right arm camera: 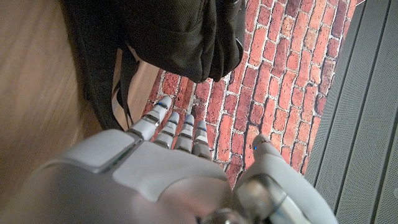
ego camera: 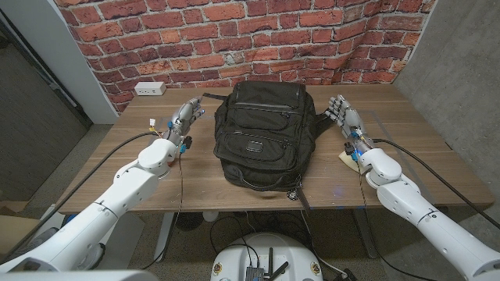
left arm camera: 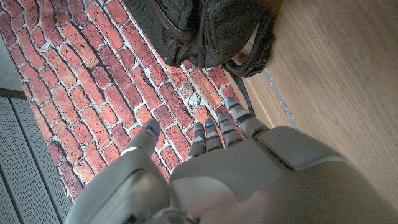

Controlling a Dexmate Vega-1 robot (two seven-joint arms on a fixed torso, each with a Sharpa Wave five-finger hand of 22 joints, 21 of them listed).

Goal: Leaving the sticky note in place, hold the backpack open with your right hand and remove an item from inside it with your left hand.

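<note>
One black backpack (ego camera: pixel 264 134), lying mid-worktop (ego camera: pixel 422 148), soft fabric, zipped pockets, straps trailing toward the brick wall (ego camera: pixel 234 39). One yellowish sticky note (ego camera: pixel 346 158) on the wood just beside the right wrist. One white power strip (ego camera: pixel 149 89) at the far left corner. Two hands: left hand (ego camera: pixel 183 117) and right hand (ego camera: pixel 341 110) flanking the bag, fingers extended and apart, grasping nothing.

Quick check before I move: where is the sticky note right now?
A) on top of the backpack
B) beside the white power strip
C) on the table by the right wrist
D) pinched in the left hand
C: the sticky note lies on the table just beside the right hand at its wrist, apart from the backpack.
</note>
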